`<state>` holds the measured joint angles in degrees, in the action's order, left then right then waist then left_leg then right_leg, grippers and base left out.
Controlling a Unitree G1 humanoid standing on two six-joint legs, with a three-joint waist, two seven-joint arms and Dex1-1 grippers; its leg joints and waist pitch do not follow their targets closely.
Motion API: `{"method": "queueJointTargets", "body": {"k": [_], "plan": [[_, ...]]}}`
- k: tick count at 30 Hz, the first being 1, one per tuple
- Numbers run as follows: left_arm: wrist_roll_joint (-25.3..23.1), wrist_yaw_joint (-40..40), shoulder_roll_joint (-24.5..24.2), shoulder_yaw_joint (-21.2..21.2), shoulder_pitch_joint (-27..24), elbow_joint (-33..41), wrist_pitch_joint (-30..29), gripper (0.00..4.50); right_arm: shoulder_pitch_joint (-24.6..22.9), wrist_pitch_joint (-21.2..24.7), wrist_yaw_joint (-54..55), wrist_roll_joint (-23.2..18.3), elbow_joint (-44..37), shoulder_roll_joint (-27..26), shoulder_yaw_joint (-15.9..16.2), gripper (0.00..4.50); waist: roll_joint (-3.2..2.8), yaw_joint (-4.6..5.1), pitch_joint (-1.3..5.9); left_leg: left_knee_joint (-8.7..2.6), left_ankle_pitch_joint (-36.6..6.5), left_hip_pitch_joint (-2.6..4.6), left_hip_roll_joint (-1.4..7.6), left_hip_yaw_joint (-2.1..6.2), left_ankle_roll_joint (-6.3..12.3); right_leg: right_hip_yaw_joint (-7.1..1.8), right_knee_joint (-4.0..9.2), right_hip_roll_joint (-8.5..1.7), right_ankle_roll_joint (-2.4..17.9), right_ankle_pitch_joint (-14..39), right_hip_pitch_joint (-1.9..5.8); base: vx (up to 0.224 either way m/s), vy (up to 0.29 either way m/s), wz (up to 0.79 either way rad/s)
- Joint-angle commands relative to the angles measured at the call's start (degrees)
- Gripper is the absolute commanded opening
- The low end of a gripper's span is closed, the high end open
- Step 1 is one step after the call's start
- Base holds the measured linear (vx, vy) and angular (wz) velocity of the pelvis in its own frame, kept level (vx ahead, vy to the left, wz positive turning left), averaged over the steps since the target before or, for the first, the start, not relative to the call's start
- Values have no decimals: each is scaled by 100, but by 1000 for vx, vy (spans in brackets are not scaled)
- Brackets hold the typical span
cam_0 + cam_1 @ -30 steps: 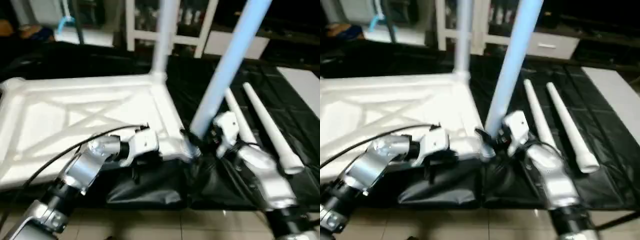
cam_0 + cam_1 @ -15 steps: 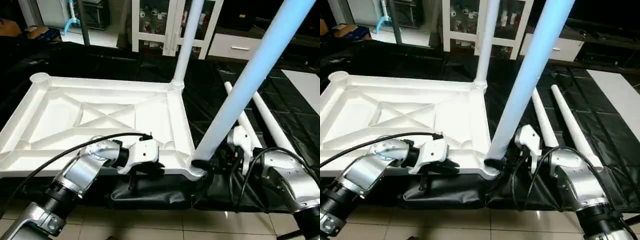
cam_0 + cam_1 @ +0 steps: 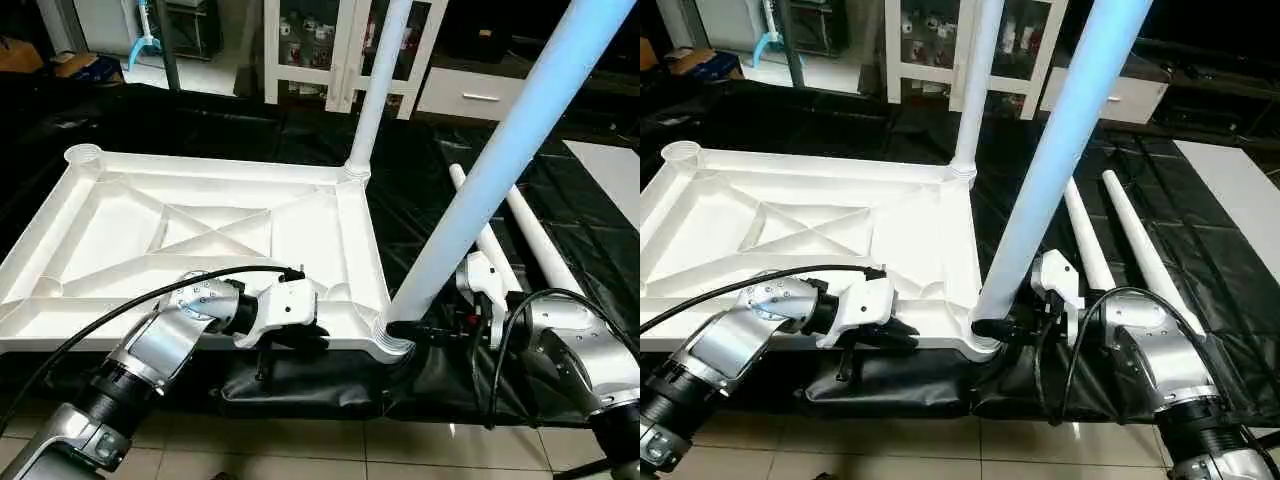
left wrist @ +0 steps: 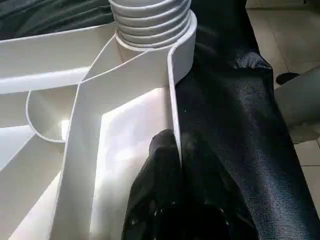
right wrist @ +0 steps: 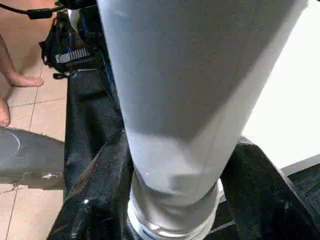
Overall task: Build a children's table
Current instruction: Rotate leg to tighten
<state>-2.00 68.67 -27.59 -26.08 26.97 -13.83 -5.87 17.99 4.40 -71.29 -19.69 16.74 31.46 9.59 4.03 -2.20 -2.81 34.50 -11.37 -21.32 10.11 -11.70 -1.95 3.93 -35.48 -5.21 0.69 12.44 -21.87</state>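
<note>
The children's table top (image 3: 120,225) lies underside up on a black sheet, its X ribs showing. One white leg (image 3: 375,90) stands in the far right corner socket. A second leg (image 3: 490,170) stands tilted in the near right socket (image 3: 385,345). My right gripper (image 3: 402,328) is shut on this leg's base, with a black finger (image 5: 95,200) pressed against each side of the tube. My left gripper (image 4: 177,150) is shut on the top's near rim, close to that socket. Two loose legs (image 3: 540,240) lie on the sheet to the right.
A white glass-door cabinet (image 3: 330,50) stands behind the work. A white panel (image 3: 610,165) lies at the far right. Tiled floor (image 3: 300,455) runs along the front edge of the sheet. A person's bare feet (image 5: 15,80) stand on the tiles near my left arm.
The head view has tilted up and steadied. My right gripper's fingers have drawn in onto the base of the near right leg. The left gripper keeps its hold on the rim.
</note>
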Motion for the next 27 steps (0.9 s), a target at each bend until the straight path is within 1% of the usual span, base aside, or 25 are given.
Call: {"method": "queueJointTargets", "body": {"k": [1,2,4,5,6,8,9,10,11,12,13,14,15,16,17,18,19,20,21,22,23,24,25,26,27], "plan": [[-138,257,-9,-278,-10,-92,66,0,27,22,-60,18,58,84,17,224,1,8,307,-430,-807,124,415,170,355,-310,358,-398,1448,367,175,0,0,0],[-218,94,27,-238,63,-182,34,0,7,128,314,57,88,-74,-79,207,-10,11,306,-435,-799,129,414,169,337,-311,361,-390,1444,364,168,0,0,0],[-261,-99,97,-175,132,-258,-47,0,10,197,729,118,130,-231,-165,194,-7,18,300,-436,-831,121,405,166,312,-316,366,-389,1437,404,163,0,0,0],[-293,-333,193,-93,207,-342,-149,0,10,246,1148,198,174,-393,-248,193,26,39,280,-461,-1083,119,400,172,172,-318,408,-390,1355,795,151,0,0,0],[-298,-391,218,-72,226,-361,-181,0,9,259,1249,218,182,-433,-267,193,19,37,274,-467,-1187,124,401,178,106,-323,418,-400,1312,969,144,0,0,0],[-265,-683,382,74,331,-448,-410,0,-7,333,1770,323,194,-646,-369,190,16,50,265,-483,-1474,140,402,193,-95,-330,469,-410,1153,1477,120,0,0,0],[-250,-864,487,162,416,-500,-568,0,-5,432,2198,394,175,-805,-445,189,15,56,253,-493,-1502,142,400,194,-133,-335,479,-406,1124,1543,103,0,0,0],[-252,-889,498,171,426,-506,-582,0,-4,442,2242,402,171,-823,-451,189,14,58,257,-497,-1524,146,397,199,-162,-335,487,-405,1091,1588,96,0,0,0],[-289,-1254,664,300,572,-613,-769,0,4,579,2885,527,112,-1085,-539,189,18,75,275,-510,-1457,119,397,221,-216,-327,468,-402,1031,1489,120,0,0,0],[-301,-1352,708,333,612,-645,-811,0,8,614,3053,563,96,-1154,-560,189,13,87,266,-520,-1459,107,397,219,-240,-328,464,-391,1012,1466,112,0,0,0],[-309,-1546,808,405,703,-729,-922,0,29,678,3417,663,62,-1319,-586,189,0,80,284,-508,-1474,133,388,223,-263,-324,470,-399,986,1434,103,0,0,0],[-311,-1593,831,422,725,-749,-948,0,34,694,3503,687,53,-1358,-592,189,9,88,279,-509,-1428,134,389,211,-261,-334,470,-392,994,1348,96,0,0,0],[-340,-1940,1000,529,864,-890,-1045,0,61,780,4037,909,5,-1601,-573,189,5,89,283,-504,-1416,131,385,211,-235,-332,469,-394,1018,1262,99,0,0,0],[-349,-2259,1173,631,988,-1013,-1176,0,105,796,4598,1157,9,-1862,-547,188,2,102,281,-501,-1313,131,375,194,-256,-342,457,-378,1026,1127,76,0,0,0],[-349,-2259,1173,631,988,-1013,-1176,0,105,796,4598,1157,9,-1862,-547,188,11,108,300,-497,-1222,121,367,200,-264,-336,439,-379,1052,1027,96,0,0,0],[-353,-2668,1404,762,1123,-1160,-1275,0,169,764,5437,1452,75,-2229,-563,188,15,93,313,-486,-1161,116,366,202,-238,-332,434,-387,1058,948,118,0,0,0],[-391,-3097,1669,858,1257,-1310,-1388,0,286,709,6345,1649,253,-2745,-588,188,-25,103,311,-479,-994,143,362,176,-260,-342,419,-363,1107,689,70,0,0,0],[-404,-3154,1709,860,1273,-1327,-1385,0,308,679,6479,1682,294,-2826,-582,188,-25,129,319,-479,-898,129,361,169,-280,-353,392,-364,1151,529,66,0,0,0],[-433,-3186,1754,834,1288,-1332,-1385,0,351,581,6635,1755,366,-2936,-537,188,17,104,359,-464,-655,89,336,192,-258,-337,350,-371,1152,265,141,0,0,0],[-444,-3179,1766,827,1285,-1326,-1394,0,363,555,6688,1779,383,-2975,-536,188,-4,72,392,-417,-342,111,329,169,-114,-344,291,-352,1182,-278,151,0,0,0],[-484,-3144,1769,794,1269,-1303,-1384,0,393,510,6742,1802,409,-3033,-533,188,-16,64,390,-393,-40,91,322,154,102,-347,251,-339,1243,-821,155,0,0,0],[-499,-3091,1749,774,1247,-1276,-1388,0,406,485,6697,1766,400,-3037,-550,188,-15,55,390,-385,64,94,314,145,193,-344,241,-326,1275,-1008,157,0,0,0],[-501,-3063,1735,775,1225,-1248,-1412,0,414,479,6642,1673,379,-3057,-598,188,-7,45,381,-377,104,86,309,135,350,-344,236,-332,1323,-1157,165,0,0,0],[-501,-3063,1735,775,1225,-1248,-1412,0,414,479,6642,1673,379,-3057,-598,188,-14,40,374,-379,73,90,315,131,395,-344,242,-340,1349,-1131,164,0,0,0],[-513,-2971,1660,737,1181,-1216,-1375,0,425,414,6295,1465,291,-3035,-614,188,-13,41,361,-386,-50,85,326,133,434,-344,260,-350,1366,-961,168,0,0,0]]}}
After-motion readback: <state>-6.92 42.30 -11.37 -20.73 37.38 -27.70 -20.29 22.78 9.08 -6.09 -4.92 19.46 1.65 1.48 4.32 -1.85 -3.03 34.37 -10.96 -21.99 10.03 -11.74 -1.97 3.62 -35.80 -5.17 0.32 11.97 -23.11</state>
